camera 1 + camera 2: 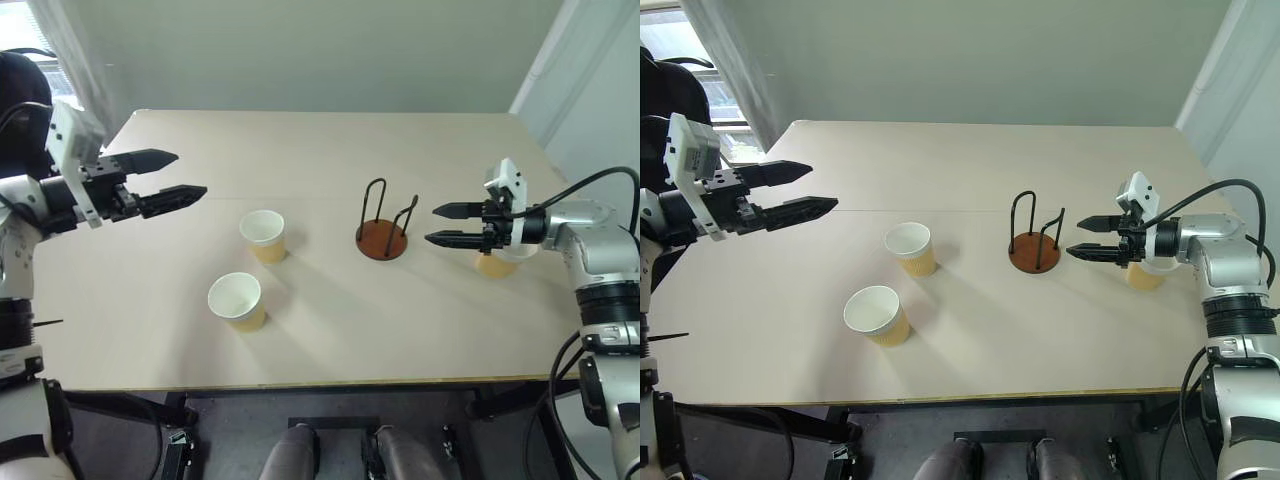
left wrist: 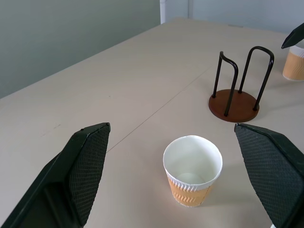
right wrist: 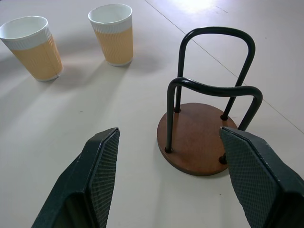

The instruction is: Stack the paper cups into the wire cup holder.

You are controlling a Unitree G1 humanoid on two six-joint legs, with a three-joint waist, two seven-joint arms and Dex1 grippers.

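Nearest you, two paper cups (image 1: 236, 300) (image 1: 264, 236) stand upright left of the wire cup holder (image 1: 383, 226), a third cup (image 1: 1145, 274) sits right of it under your spread, empty right gripper (image 1: 447, 225), your left gripper (image 1: 170, 177) gaping empty far left.

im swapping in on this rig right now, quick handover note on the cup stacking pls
Left pincer: open, empty, raised over the table's left side, pointing toward the near-centre cups.
Right pincer: open, empty, just right of the holder, above the table.
Cups: two upright left of the holder, far cup and near cup; third cup upright on the right, partly hidden behind the right pincer.
Holder: upright near table centre, empty.
Done: nothing stacked.
Left: all three cups into the holder.
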